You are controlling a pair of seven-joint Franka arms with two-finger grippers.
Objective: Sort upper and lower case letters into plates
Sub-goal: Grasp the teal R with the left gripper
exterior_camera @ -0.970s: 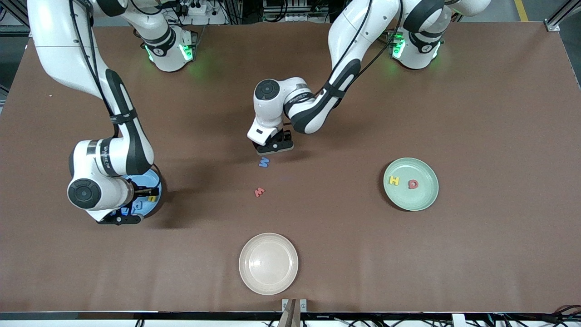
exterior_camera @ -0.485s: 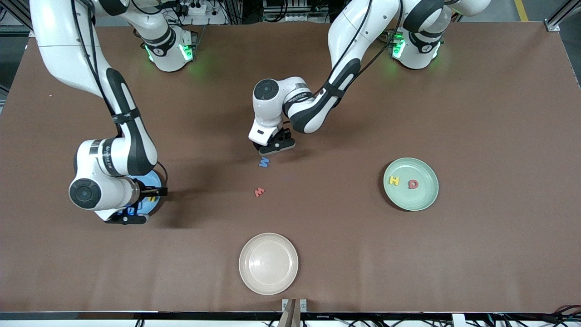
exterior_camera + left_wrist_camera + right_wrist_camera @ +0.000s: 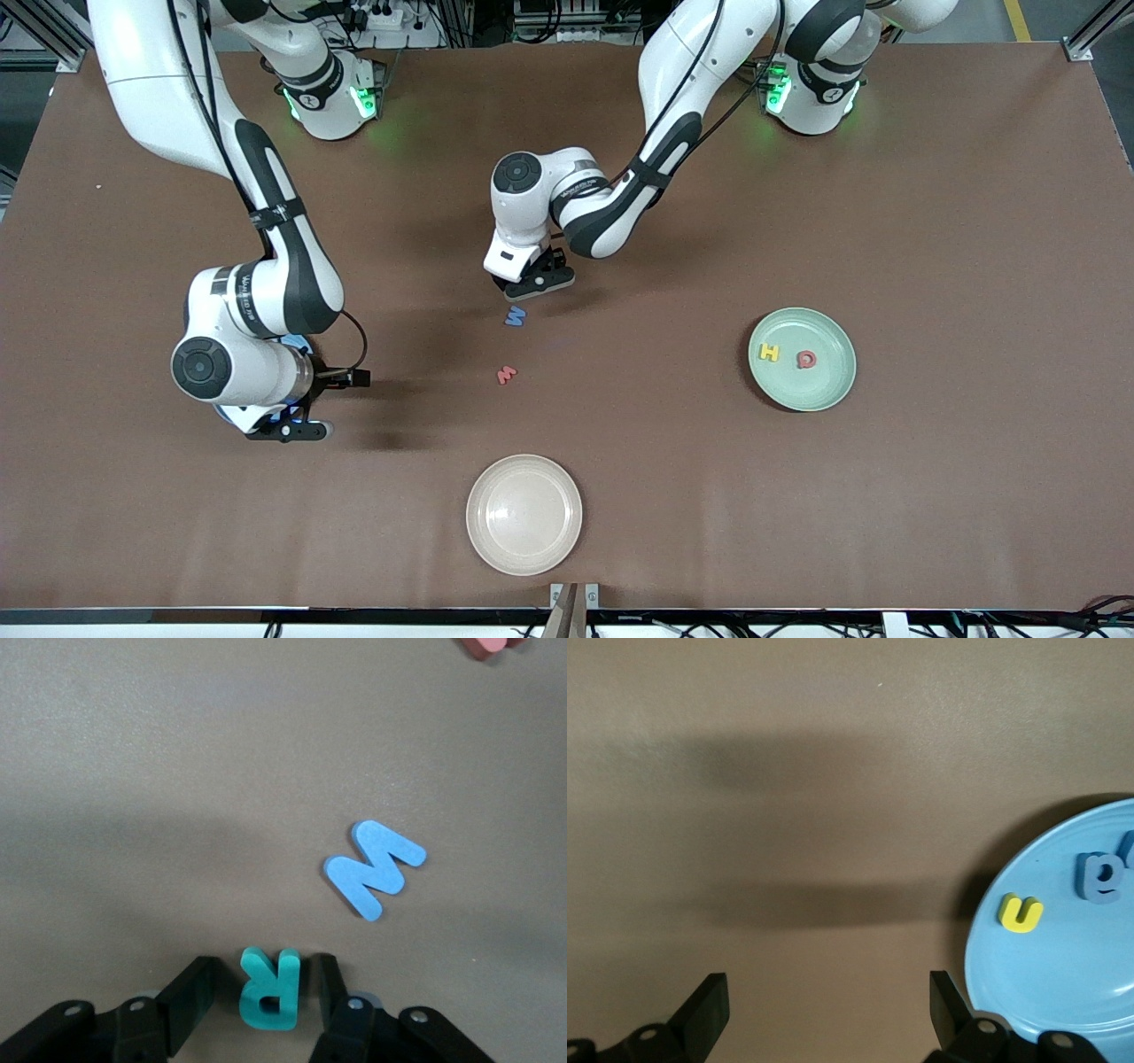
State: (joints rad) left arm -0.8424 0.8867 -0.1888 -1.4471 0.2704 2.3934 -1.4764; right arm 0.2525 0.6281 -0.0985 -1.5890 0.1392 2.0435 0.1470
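1. The right gripper (image 3: 330, 405) (image 3: 826, 1010) hangs low in the front view, toward the right arm's end of the table. Its fingers are spread wide and hold nothing. It is over bare table, just beside the blue plate (image 3: 298, 341) (image 3: 1063, 992).
2. The right arm hides most of the blue plate. In the plate lie a yellow u (image 3: 1021, 912) and a blue a (image 3: 1099, 879). One more blue letter peeks in at the picture's edge.
3. A cream plate (image 3: 523, 514) sits at the bottom middle of the front view.
4. A red letter (image 3: 506, 375) (image 3: 492, 645) lies in the middle of the table.
5. A blue M (image 3: 515, 315) (image 3: 374, 870) lies a bit above the red letter in the front view, apart from it.
6. The left gripper (image 3: 530, 288) (image 3: 263, 979) is down low, just above the blue M in the front view. A teal R (image 3: 268, 988) sits between its fingers. There is a small gap on each side, so the fingers are not pinching it.
7. The green plate (image 3: 819, 390) sits toward the left arm's end. In it lie a yellow H (image 3: 770, 352) and a red Q (image 3: 806, 359), side by side.
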